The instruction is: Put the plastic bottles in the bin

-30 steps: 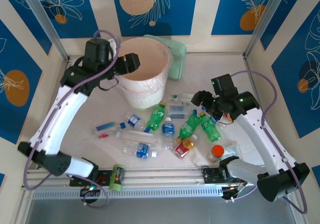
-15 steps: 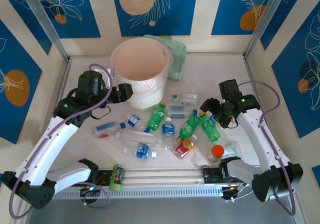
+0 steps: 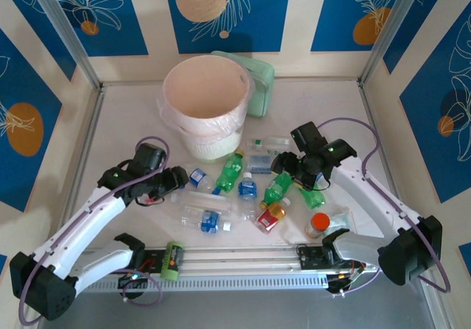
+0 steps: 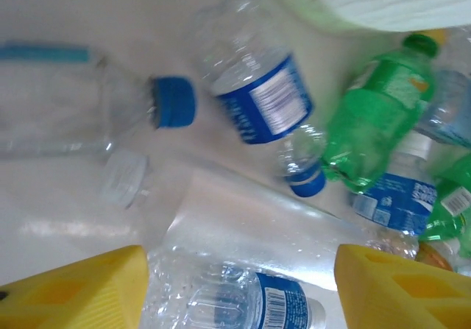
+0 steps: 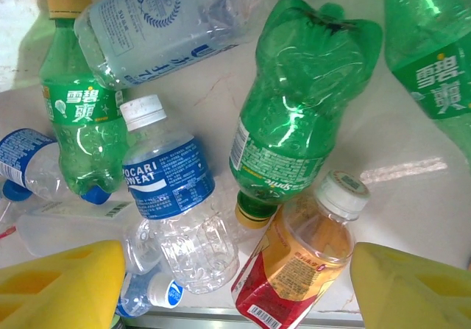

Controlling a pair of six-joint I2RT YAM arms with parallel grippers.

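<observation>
The plastic bottles [image 3: 243,193] lie in a loose heap on the table [image 3: 125,123], just in front of the bin [image 3: 210,141], which stands at the far side with its pinkish liner folded over the rim. They all look empty, so I'd judge them very light, thin-walled and slick. They will likely roll or skid if nudged and cave in if pinched hard. The green Sprite bottle [image 5: 302,115] is already dented at its base. The safest hold is probably across the labelled waist, where the wall runs straight, or at the stiffer neck below the cap.

The left gripper [image 3: 179,177] hangs over the left edge of the heap. Its yellow fingers [image 4: 73,292] are spread wide with nothing held, and a clear blue-labelled bottle [image 4: 243,307] lies on the table between them. The right gripper [image 3: 285,164] is likewise wide open and empty over the right side of the heap. The Pocari Sweat bottle [image 5: 165,189] and the red-and-yellow-labelled bottle [image 5: 294,263] lie beneath its gap.

From above I can take in how the heap sits relative to the bin, and the orange-capped container [image 3: 318,224] at the near right. The wrist cameras give what that height loses: printed labels, dents, and which bottle overlaps which. How close the fingertips are to the table I cannot tell.
</observation>
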